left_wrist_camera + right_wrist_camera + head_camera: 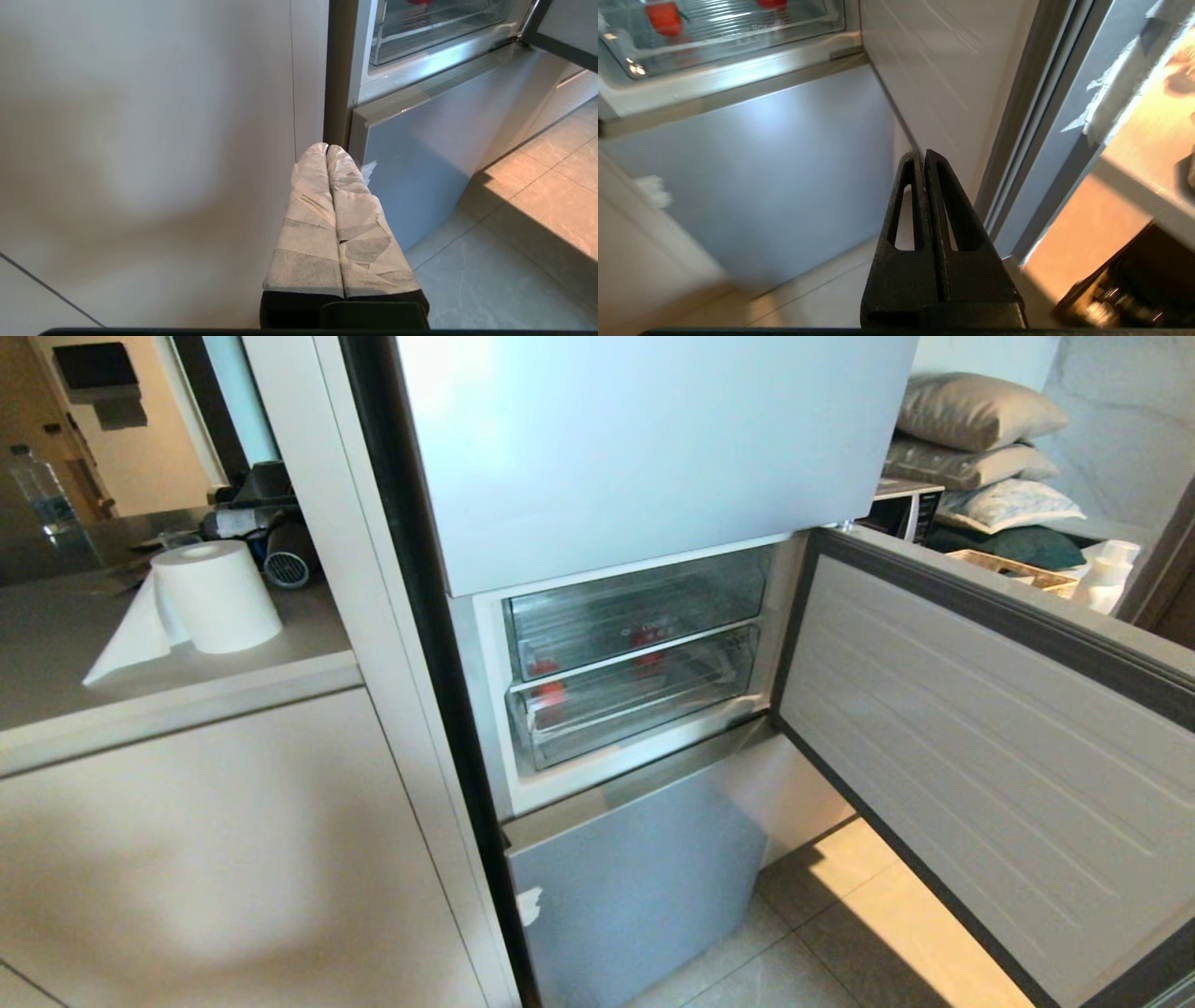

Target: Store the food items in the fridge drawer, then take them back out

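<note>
Left gripper [327,148]: seen only in its own wrist view, fingers wrapped in pale tape and pressed together with nothing between them, held low in front of the cabinet [140,140] and the left edge of the fridge.
Right gripper [923,153]: black fingers also pressed tight together, nothing pinched, held low near the foot of the open door [934,70]. Neither arm is caught by the head camera.
Floor [840,915]: pale tiles, a patch of warm light thrown across them on the right.
Lower fridge front [644,877]: silvery-blue panel, shut, a small white scrap stuck at its left edge.
Open door [980,737]: swung out to the right, ribbed inner lining facing in.
Fridge drawer [635,705]: clear bin, the lower of the two stacked behind the open door, pushed in.
Food items [551,691]: red lumps seen through the clear plastic, one at the left end of the drawer, another [663,16] spotted in the right wrist view; more red is glimpsed further back, can't tell exactly which bin it sits in.
Upper bin [635,607]: clear too, right above the drawer.
Counter [168,681]: on the left, a paper towel roll [217,595] stood on it with a sheet hanging loose.
Pillows [980,439]: piled up far right, behind the door.
</note>
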